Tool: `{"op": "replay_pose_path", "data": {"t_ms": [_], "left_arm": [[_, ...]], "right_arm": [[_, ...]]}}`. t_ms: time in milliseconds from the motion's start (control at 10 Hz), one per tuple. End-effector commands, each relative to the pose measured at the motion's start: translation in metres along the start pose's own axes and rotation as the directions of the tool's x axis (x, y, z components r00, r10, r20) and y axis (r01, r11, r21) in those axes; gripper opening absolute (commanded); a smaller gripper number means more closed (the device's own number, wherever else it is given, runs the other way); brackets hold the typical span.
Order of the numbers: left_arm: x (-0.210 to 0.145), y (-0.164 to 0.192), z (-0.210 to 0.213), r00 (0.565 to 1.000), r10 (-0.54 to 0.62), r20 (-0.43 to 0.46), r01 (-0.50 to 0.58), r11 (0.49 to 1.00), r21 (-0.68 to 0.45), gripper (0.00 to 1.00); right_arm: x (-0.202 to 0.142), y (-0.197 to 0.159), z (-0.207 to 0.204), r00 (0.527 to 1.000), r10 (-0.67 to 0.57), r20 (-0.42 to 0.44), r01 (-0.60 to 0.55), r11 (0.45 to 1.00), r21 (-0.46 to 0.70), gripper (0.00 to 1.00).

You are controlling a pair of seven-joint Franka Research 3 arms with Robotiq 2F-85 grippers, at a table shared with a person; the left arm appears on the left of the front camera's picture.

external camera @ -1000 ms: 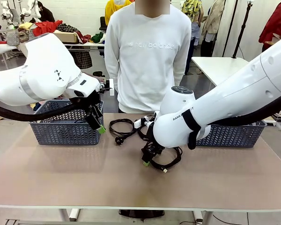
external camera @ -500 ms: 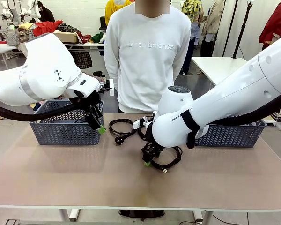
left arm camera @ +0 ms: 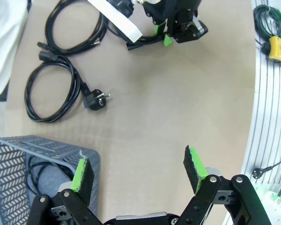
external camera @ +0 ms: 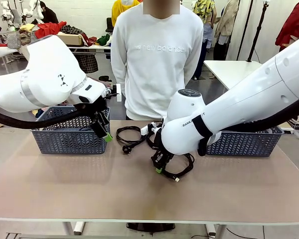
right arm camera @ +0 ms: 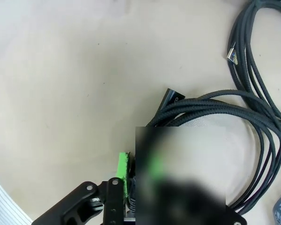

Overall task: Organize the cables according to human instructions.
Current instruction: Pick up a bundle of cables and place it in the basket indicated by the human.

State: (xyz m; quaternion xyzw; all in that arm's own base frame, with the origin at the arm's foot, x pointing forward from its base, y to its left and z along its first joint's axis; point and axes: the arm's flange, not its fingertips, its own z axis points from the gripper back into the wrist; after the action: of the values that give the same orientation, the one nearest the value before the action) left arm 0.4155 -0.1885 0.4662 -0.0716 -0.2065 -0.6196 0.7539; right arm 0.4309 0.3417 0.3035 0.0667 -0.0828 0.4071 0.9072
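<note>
Smooth tan tabletop (external camera: 65, 184) bears braided cable coil (right arm camera: 180, 111) in right gripper (external camera: 159, 168).

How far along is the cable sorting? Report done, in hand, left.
Done: one cable lies in the left basket. In hand: the right gripper is shut on the braided cable at mid-table. Left: the plug-ended cable and another coil on the table; the left gripper hangs open.

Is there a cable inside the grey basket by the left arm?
Yes, the left wrist view shows a black cable lying inside the basket.
</note>
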Motion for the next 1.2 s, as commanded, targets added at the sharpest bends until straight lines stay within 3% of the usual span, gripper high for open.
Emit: {"op": "replay_pose_path", "data": {"t_ms": [0,500,700,1100], "left_arm": [[-0.001,0.000,0.000,1.000,0.002,-0.001,-0.002,1.000,0.000,1.00],[-0.001,0.000,0.000,1.000,0.002,-0.001,-0.002,1.000,0.000,1.00],[-0.001,0.000,0.000,1.000,0.002,-0.001,-0.002,1.000,0.000,1.00],[-0.001,0.000,0.000,1.000,0.002,-0.001,-0.002,1.000,0.000,1.00]], "right_arm": [[0.002,0.006,-0.009,0.999,-0.023,-0.028,0.024,0.999,0.033,0.03],[-0.011,0.021,0.037,0.999,0.027,-0.029,-0.026,0.999,0.029,0.00],[-0.014,0.021,0.078,0.986,0.168,-0.019,-0.169,0.984,-0.054,0.00],[-0.024,-0.001,0.149,0.915,0.398,-0.060,-0.401,0.915,-0.045,0.00]]}}
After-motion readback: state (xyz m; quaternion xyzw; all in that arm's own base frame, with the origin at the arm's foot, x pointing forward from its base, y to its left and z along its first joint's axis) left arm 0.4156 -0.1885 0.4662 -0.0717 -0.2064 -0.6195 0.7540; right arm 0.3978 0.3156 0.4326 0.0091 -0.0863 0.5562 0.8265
